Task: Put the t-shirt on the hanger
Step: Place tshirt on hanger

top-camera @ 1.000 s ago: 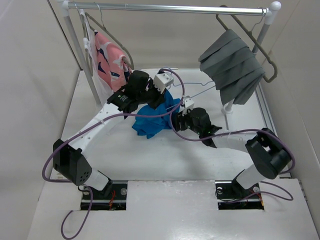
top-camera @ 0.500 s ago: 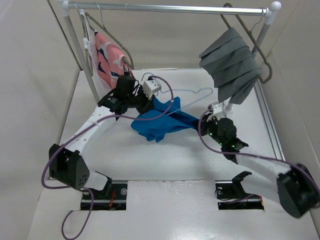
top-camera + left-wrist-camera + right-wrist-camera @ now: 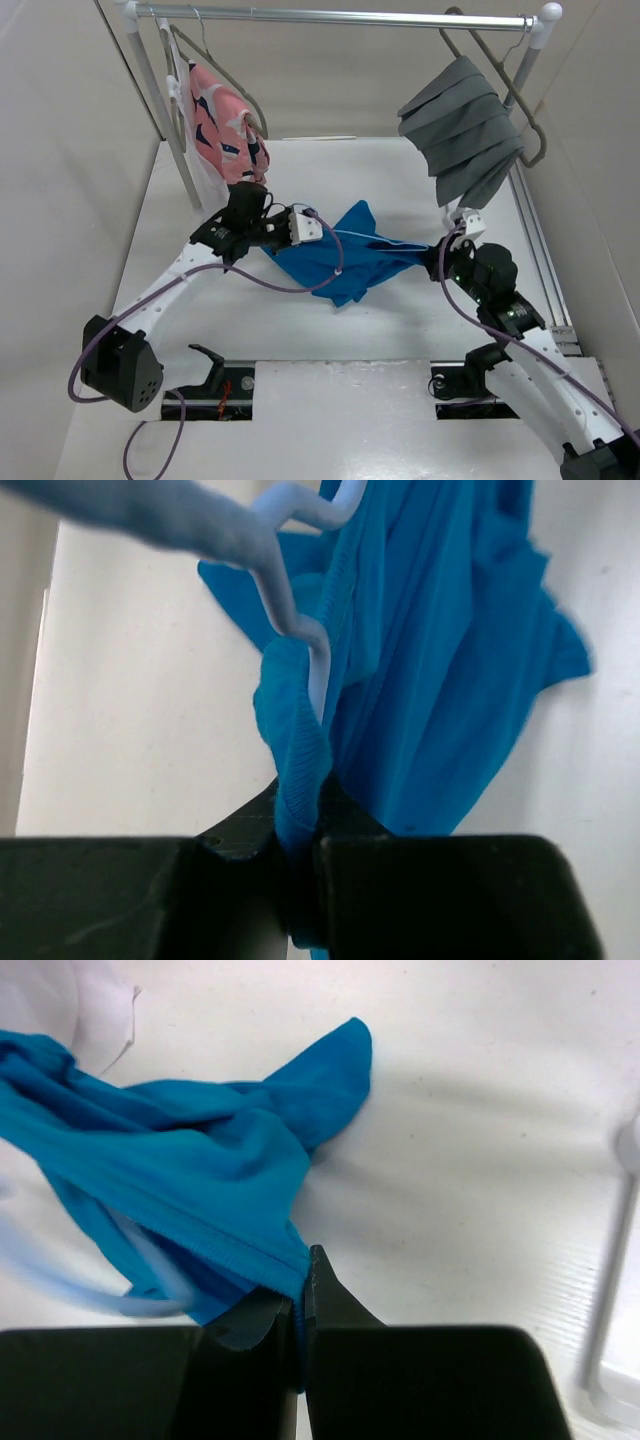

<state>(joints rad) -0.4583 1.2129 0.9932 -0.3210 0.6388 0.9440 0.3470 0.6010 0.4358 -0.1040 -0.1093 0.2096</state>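
Note:
The bright blue t-shirt (image 3: 345,265) is stretched across the middle of the table between both grippers. My left gripper (image 3: 272,240) is shut on a ribbed edge of the t-shirt (image 3: 430,680), which bunches at the jaws (image 3: 300,810). The light-blue wire hanger (image 3: 275,590) bends down into that ribbed opening just above the jaws. My right gripper (image 3: 435,258) is shut on another ribbed edge of the t-shirt (image 3: 180,1170) at its right end (image 3: 300,1285). A blurred piece of the hanger (image 3: 100,1298) shows under the cloth. From above the hanger shows as a thin line across the t-shirt.
A clothes rack (image 3: 340,16) spans the back. A pink patterned garment (image 3: 225,125) hangs at its left and a pleated grey cloth (image 3: 465,130) at its right, both on thick hangers. The rack's right post (image 3: 620,1260) stands close to my right gripper.
My right gripper swung out to the right, shut on the t-shirt and drew it taut. The left gripper moved nearer and lower with the shirt. The hanger came to lie across the t-shirt, seen from above.

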